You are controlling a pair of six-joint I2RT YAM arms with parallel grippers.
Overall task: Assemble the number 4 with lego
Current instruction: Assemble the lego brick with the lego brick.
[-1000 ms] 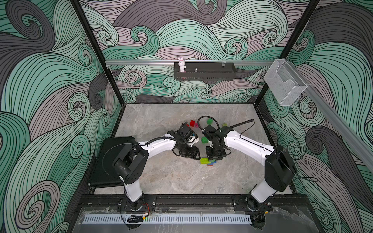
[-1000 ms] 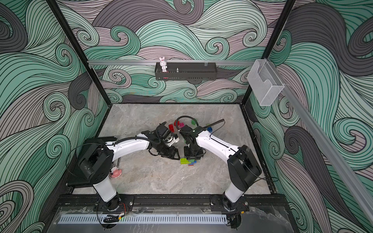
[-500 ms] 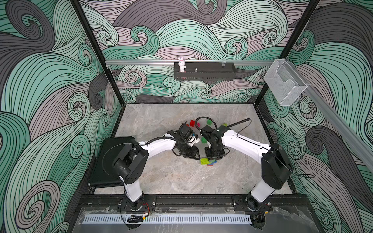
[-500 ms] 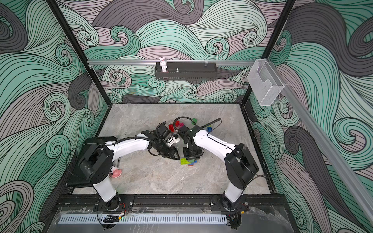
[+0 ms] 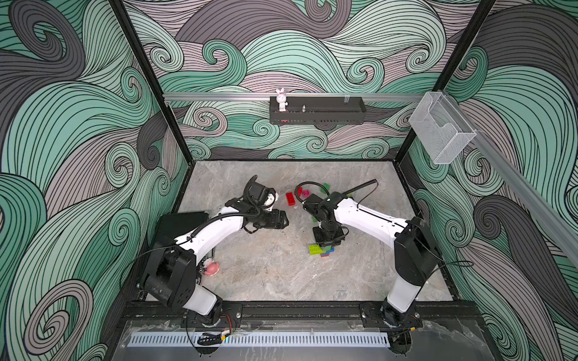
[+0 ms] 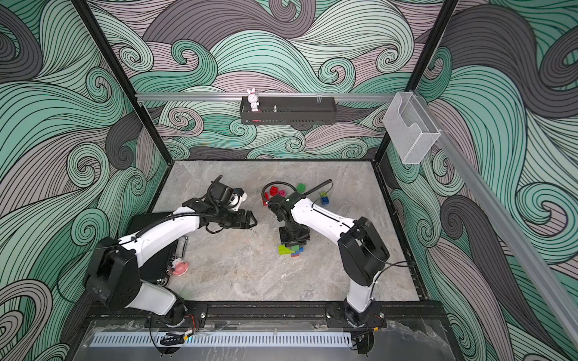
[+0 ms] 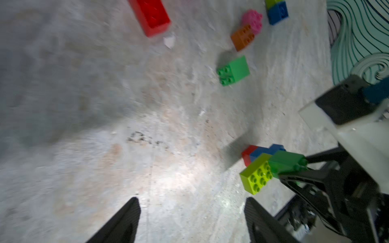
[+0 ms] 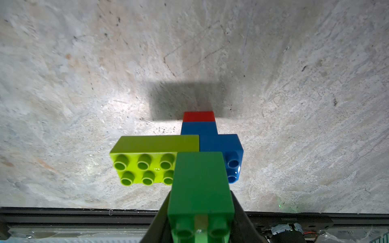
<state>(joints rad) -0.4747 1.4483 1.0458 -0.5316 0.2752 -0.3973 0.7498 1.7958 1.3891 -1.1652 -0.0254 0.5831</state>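
**Status.** The left pincer (image 7: 191, 218) has released and backed away from the assembly (image 5: 322, 250). A second ago it was closed in against the stack beside the right pincer (image 8: 201, 221). Now its jaws stand wide apart with nothing between them, over bare worktop (image 7: 105, 126), clear of every brick.

**Holding side.** The right pincer remains clamped from above on the dark green brick (image 8: 201, 189), the top piece of the stack. Beneath it the lime brick (image 8: 147, 160) projects to one side. Blue bricks (image 8: 221, 145) follow below that, and a red brick (image 8: 199, 116) is lowest, at the worktop. The stack stands near the middle of the worktop, on the right arm's side.

**Meaning for the task.** The two-arm pressing step appears complete — one arm alone now steadies the stack. The shape reads as a partial 4, and more pieces are probably needed. Loose stock lies further back:
- a long red brick (image 7: 151, 16)
- a green brick (image 7: 233, 70)
- an orange brick (image 7: 242, 37)
- a pink brick (image 7: 252, 20)

The freed left pincer is likely available to fetch one of these.
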